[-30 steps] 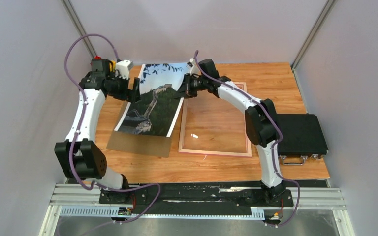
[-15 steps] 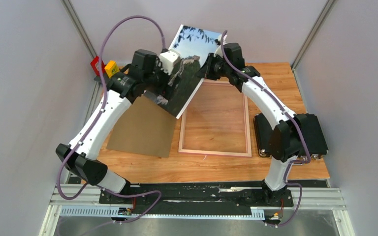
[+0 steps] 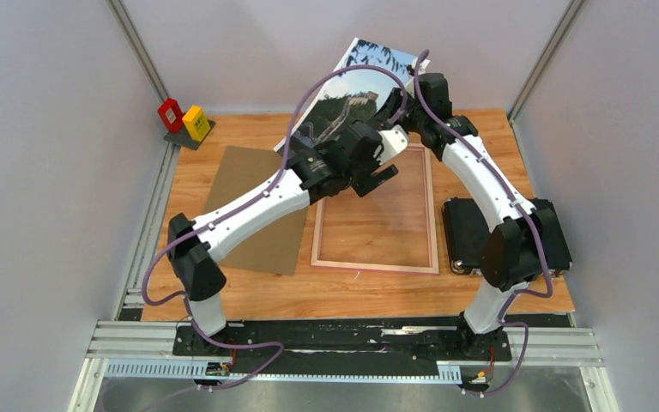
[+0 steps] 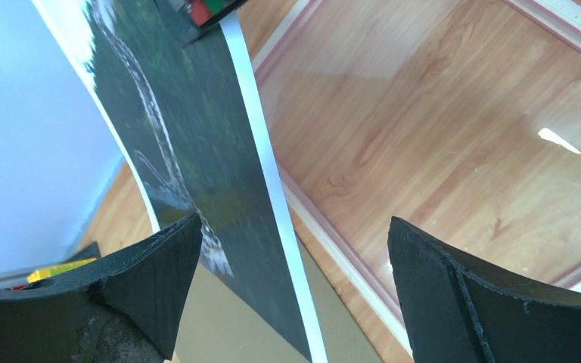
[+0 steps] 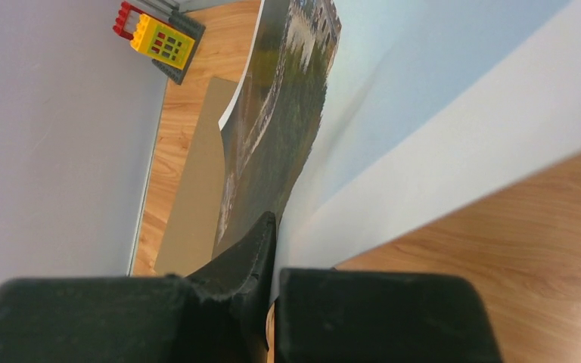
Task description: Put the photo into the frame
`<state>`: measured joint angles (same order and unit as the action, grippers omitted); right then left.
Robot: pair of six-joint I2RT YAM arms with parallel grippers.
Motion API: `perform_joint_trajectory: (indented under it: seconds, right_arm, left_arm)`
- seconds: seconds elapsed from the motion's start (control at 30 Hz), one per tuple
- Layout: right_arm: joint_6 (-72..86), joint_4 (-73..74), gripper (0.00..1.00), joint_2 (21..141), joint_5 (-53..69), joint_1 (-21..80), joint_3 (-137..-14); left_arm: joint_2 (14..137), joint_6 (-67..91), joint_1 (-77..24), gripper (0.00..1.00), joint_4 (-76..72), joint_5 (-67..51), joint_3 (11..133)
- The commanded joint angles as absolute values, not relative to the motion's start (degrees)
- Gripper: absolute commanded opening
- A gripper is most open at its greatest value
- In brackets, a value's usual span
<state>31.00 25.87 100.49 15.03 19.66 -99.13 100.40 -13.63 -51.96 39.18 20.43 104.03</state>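
From above, the photo (image 3: pixel 353 93) had swung up off the brown board (image 3: pixel 249 223) and hung tilted over the far left corner of the frame (image 3: pixel 376 268). The frame lay flat on the desk (image 3: pixel 352 296), with nothing in it. In the left wrist view, the left gripper (image 4: pixel 295 257) stood wide open around the photo's lower edge, not holding it. In the right wrist view, the right gripper (image 5: pixel 276 257) pinched the white border tight.

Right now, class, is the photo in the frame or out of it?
Out. The right gripper holds the photo raised and tilted; the frame lies flat, its pane bare.
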Motion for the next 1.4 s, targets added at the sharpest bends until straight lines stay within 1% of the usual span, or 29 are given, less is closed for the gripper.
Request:
perform_joint_trajectory:
  seconds: [0.0,0.1,0.33,0.47,0.63,0.8,0.97,1.0,1.03,1.1,1.13,1.17,1.2,1.23,1.27,1.3,1.37]
  right_arm:
    - [35.6,23.8,0.02,96.3,19.4,16.6,-96.7]
    - [37.1,22.6,0.02,95.2,21.5,15.3,-94.7]
    - [40.1,21.0,0.01,93.6,25.2,13.2,-91.5]
    - [41.3,20.3,0.01,93.3,26.4,12.1,-90.4]
    - [41.7,19.7,0.02,92.5,26.6,11.5,-89.0]
    - [42.3,19.2,0.02,92.3,27.1,10.8,-88.0]
    - [42.7,19.0,0.04,92.0,27.6,10.3,-87.5]
    - [42.7,19.0,0.05,91.9,27.5,10.3,-87.4]
    - [42.7,18.9,0.06,91.9,27.6,10.3,-87.4]
    - [42.7,18.8,0.09,91.6,27.7,10.2,-87.1]
    - [42.8,18.7,0.11,91.5,27.8,10.2,-87.0]
    - [42.8,18.6,0.16,91.3,27.8,10.1,-86.9]
    - [42.8,18.4,0.20,91.1,27.8,10.1,-86.6]
    - [42.8,18.3,0.23,90.9,27.9,10.1,-86.5]
    - [42.8,18.2,0.25,90.6,27.8,10.1,-86.3]
    - [42.8,18.1,0.27,90.4,27.8,10.1,-86.1]
    - [42.8,18.0,0.32,90.0,27.8,10.0,-85.9]
  left_arm:
    - [103.2,-18.9,-53.9,1.00,31.4,27.9,107.9]
    - [105.8,-20.2,-54.3,0.99,29.8,28.9,109.0]
    - [109.7,-26.1,-55.7,0.91,23.8,32.3,109.3]
    - [111.4,-28.2,-56.1,0.83,21.4,32.4,109.7]
    - [114.4,-29.3,-56.6,0.71,21.9,32.6,112.8]
    - [115.9,-28.7,-56.9,0.63,23.2,32.8,115.0]
    - [116.5,-28.4,-57.0,0.48,24.0,33.2,115.4]
    - [116.5,-28.1,-57.0,0.43,24.2,33.1,115.6]
    - [116.6,-28.0,-57.0,0.41,24.5,33.0,115.7]
    - [116.9,-27.6,-57.0,0.34,25.0,33.0,116.0]
    - [117.0,-27.5,-57.1,0.28,25.2,33.0,116.3]
    - [117.1,-27.3,-57.1,0.24,25.5,32.9,116.4]
    - [117.3,-27.2,-57.0,0.15,25.8,32.8,116.7]
    - [117.6,-27.1,-57.0,0.11,26.2,32.9,117.1]
    - [117.6,-26.8,-57.1,0.03,26.4,32.9,117.2]
    - [117.6,-26.7,-57.0,0.01,26.7,32.8,117.2]
    - [117.5,-25.9,-57.0,0.00,27.1,32.3,117.2]
